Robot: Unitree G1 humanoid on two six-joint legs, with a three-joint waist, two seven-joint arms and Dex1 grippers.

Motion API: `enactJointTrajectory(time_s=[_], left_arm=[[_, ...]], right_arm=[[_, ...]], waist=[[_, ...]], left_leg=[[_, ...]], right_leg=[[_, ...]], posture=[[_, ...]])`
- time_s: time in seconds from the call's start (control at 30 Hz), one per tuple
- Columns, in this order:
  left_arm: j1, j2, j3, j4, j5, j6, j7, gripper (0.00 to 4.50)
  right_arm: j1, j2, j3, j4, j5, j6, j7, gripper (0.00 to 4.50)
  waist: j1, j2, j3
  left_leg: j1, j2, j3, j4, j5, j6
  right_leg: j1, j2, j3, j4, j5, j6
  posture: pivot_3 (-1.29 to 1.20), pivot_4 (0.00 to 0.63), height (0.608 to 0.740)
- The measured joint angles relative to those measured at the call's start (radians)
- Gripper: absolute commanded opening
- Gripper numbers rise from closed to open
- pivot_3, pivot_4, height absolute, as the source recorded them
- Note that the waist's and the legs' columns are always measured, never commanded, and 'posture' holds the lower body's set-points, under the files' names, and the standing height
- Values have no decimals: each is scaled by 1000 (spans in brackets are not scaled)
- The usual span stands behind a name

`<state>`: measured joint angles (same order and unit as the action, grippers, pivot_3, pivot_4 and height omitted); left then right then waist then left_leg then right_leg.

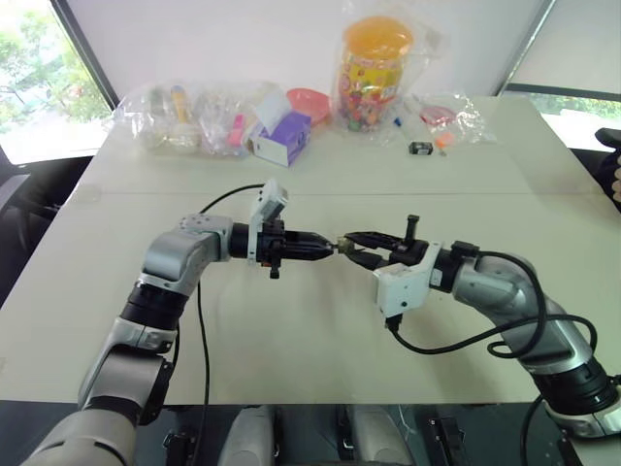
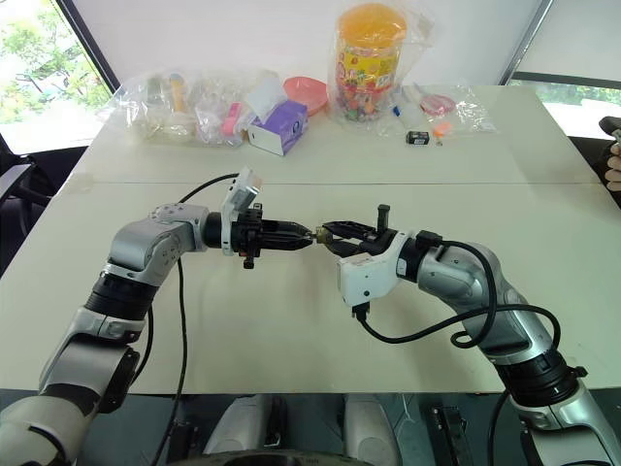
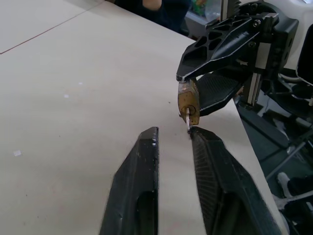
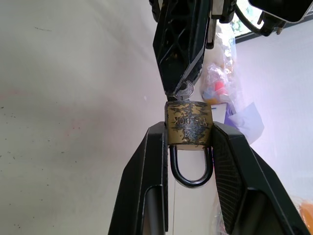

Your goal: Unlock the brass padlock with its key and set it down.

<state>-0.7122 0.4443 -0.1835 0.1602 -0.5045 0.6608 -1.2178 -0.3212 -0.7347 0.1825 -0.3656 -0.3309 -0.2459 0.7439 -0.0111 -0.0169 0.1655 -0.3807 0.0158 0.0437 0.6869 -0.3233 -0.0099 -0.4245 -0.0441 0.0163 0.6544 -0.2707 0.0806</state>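
a: head view, item one: right gripper clamped on the brass padlock, held mid-air over the table.
b: left wrist: we log the left gripper nearly together at the key.
a: right wrist: shackle seated. unlocking and setting down remain, we judge.

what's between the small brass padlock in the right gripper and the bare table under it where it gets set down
Nothing visible. The brass padlock sits clamped in the right gripper above bare cream table; the clutter lies along the far edge.
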Motion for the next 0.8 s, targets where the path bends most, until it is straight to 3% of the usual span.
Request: enactJointTrajectory(time_s=[0.4,0.53,0.8], left_arm=[[0,-24,1,0,20,-24,14,1147],[0,-32,-4,-3,38,-65,-1,108],[17,-32,-40,-21,125,-214,0,108]], right_arm=[[-2,-1,3,0,1,8,18,642],[-2,-2,1,2,1,23,28,642],[-2,2,0,6,30,65,69,642]], waist=[[0,0,0],[1,0,0],[0,0,0]], left_leg=[[0,0,0,0,0,0],[0,0,0,0,0,0],[0,0,0,0,0,0]], right_leg=[[0,0,0,0,0,0],[0,0,0,0,0,0],[0,0,0,0,0,0]], posture=[[0,150,735],[0,150,735],[0,150,735]])
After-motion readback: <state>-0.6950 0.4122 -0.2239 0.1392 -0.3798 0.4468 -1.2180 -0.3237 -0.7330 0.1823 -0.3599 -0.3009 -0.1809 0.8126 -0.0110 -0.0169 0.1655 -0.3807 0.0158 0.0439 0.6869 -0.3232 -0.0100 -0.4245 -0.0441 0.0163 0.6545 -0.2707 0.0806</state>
